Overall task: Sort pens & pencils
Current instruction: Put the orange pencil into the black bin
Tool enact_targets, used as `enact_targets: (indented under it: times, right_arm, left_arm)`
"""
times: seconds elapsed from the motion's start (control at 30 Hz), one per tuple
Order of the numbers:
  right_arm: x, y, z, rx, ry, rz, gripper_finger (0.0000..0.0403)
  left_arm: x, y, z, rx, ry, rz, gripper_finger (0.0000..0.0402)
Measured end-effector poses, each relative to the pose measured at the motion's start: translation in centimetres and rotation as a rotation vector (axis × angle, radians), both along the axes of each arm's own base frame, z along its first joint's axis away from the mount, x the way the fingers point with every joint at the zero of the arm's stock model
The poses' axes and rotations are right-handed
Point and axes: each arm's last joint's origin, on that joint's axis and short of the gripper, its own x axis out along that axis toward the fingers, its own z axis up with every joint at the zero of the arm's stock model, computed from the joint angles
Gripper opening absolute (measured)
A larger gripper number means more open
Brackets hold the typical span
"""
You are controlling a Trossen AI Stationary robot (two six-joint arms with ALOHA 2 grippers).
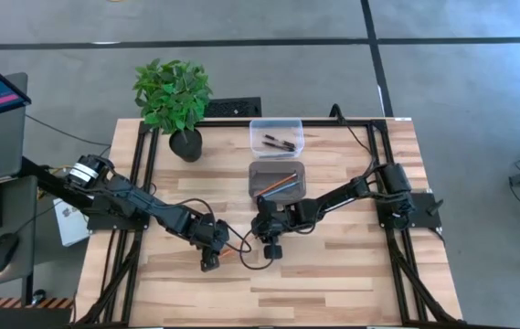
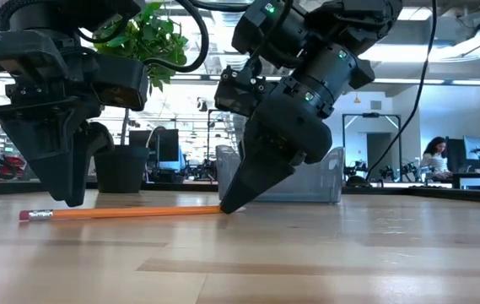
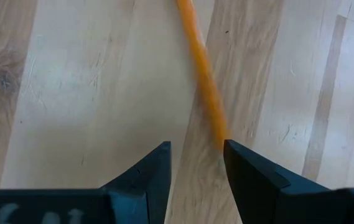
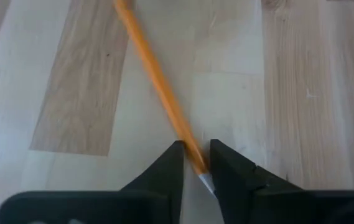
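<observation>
Low view showed a slim orange pencil (image 2: 126, 213), round and smooth with a pink eraser end, lying flat on the pale, grainy wooden table (image 2: 324, 253). The right gripper (image 4: 196, 163) had its dark wedge-shaped fingers parted around the pencil just above its sharpened tip, fingertips down at the wood. The left gripper (image 3: 196, 163) hung just over the eraser end, fingers parted and holding nothing.
</observation>
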Motion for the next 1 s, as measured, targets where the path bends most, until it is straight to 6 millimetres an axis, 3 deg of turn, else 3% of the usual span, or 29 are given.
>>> enact_targets:
  times: [0.6, 1.0]
  right_arm:
    - [-0.30, 0.03, -0.12, -0.001, 0.036, 0.005, 0.0084]
    - [-0.47, 0.12, -0.04, 0.015, 0.053, 0.020, 0.0031]
  left_arm:
    - [-0.22, -0.05, -0.08, -0.026, 0.031, -0.020, 0.0138]
    - [-0.26, 0.00, -0.10, -0.020, 0.036, -0.016, 0.0138]
